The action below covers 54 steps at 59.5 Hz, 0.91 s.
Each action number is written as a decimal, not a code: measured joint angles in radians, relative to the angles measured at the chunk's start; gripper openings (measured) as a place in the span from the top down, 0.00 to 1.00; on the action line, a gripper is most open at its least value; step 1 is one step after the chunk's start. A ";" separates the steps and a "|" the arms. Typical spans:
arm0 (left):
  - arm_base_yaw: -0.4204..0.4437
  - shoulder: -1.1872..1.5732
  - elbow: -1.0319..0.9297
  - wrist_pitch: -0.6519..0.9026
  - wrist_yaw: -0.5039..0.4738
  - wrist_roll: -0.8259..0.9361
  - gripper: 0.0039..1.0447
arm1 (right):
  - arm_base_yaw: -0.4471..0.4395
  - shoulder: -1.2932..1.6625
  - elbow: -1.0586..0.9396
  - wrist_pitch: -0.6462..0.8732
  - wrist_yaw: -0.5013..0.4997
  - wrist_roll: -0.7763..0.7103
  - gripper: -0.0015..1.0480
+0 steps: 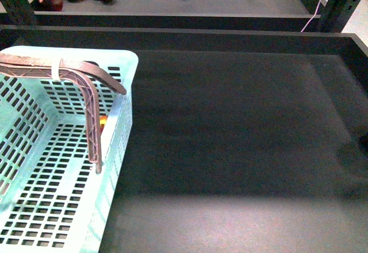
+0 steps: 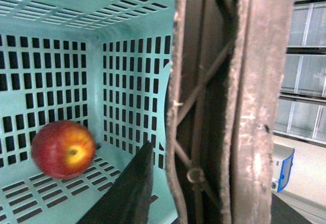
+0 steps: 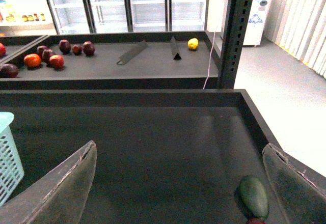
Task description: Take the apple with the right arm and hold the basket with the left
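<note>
dark tray floor (image 1: 241,126): broad open run right of the basket (image 1: 123,92), bounded by raised walls at back and right. basket mouth open from above, partly barred by the handles (image 1: 89,100) crossing its far-right corner; apple (image 2: 63,149) lies on the slotted floor within. green fruit (image 3: 253,197) occupies the tray's near-right corner.
</note>
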 joint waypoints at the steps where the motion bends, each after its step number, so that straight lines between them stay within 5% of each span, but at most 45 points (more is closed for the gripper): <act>1: 0.000 -0.005 -0.001 -0.005 -0.001 -0.001 0.47 | 0.000 0.000 0.000 0.000 0.000 0.000 0.08; 17: -0.022 -0.190 0.012 -0.306 -0.041 -0.014 0.05 | 0.000 0.000 0.000 0.000 0.000 0.000 0.08; 29: -0.081 -0.385 0.042 -0.560 -0.135 -0.006 0.06 | 0.000 0.000 0.000 0.000 0.000 0.000 0.08; 36: -0.196 -0.472 0.095 -0.743 -0.221 0.030 0.06 | 0.000 0.000 0.000 0.000 0.000 0.000 0.08; 41: -0.206 -0.536 -0.053 -0.336 -0.048 0.381 0.20 | 0.000 0.000 0.000 0.000 -0.001 0.000 0.08; 48: -0.160 -0.617 -0.280 0.172 0.047 0.998 0.40 | 0.000 0.000 0.000 0.000 0.000 0.000 0.08; 54: -0.116 -0.692 -0.364 0.293 0.080 1.386 0.59 | 0.000 0.000 0.000 0.000 0.000 0.000 0.08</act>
